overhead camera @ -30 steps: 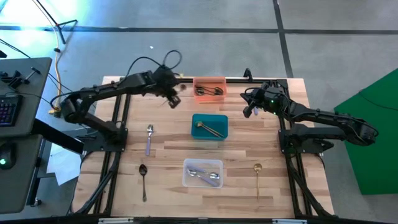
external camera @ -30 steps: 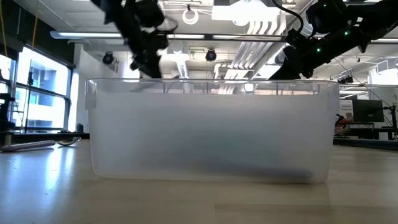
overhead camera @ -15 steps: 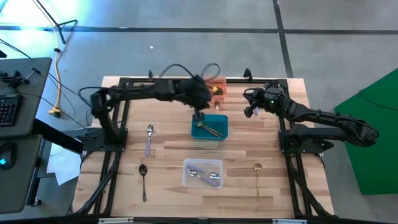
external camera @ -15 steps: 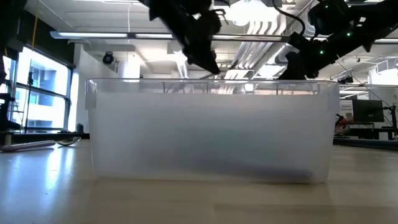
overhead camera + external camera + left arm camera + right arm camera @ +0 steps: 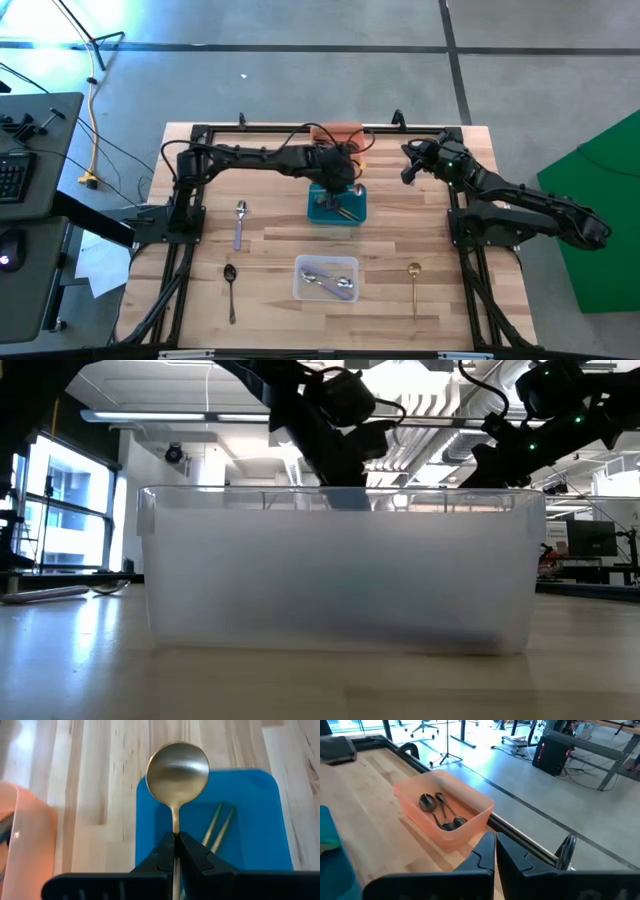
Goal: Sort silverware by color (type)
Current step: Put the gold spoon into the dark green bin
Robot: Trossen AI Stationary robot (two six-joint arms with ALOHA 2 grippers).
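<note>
Far left on the worktop (image 5: 270, 245): silver spoon (image 5: 240, 222) and, nearer the front edge, black spoon (image 5: 230, 290), both lying loose with handles running front to back, well apart from either arm. Left arm stretched long across the back of the worktop, elbow nearly straight, wrist bent down, left gripper (image 5: 176, 851) hanging over the teal bin (image 5: 337, 204). Jaws pinched narrow on the handle of a gold spoon (image 5: 177, 774); bowl sticking out ahead of the fingertips, long axis in line with the jaws. In the left wrist view, bowl sitting over the bin's rim, partly past it over bare wood, handle and jaws over the bin's inside, where two other gold pieces (image 5: 218, 825) already lie slantwise. Likely drop step, turning on that one relation: bin directly under the jaws, spoon's length along the bin's width, so probably a slight pull back before release to bring the bowl inside. Front centre: clear bin (image 5: 326, 277) with silver pieces. Back centre: orange bin (image 5: 445, 815) with dark spoons. Front right: loose gold spoon (image 5: 414, 283), handle front to back, nearer the right arm. Right gripper (image 5: 495, 851) parked high at the back right corner, jaws closed on nothing, aimed toward the orange bin.
</note>
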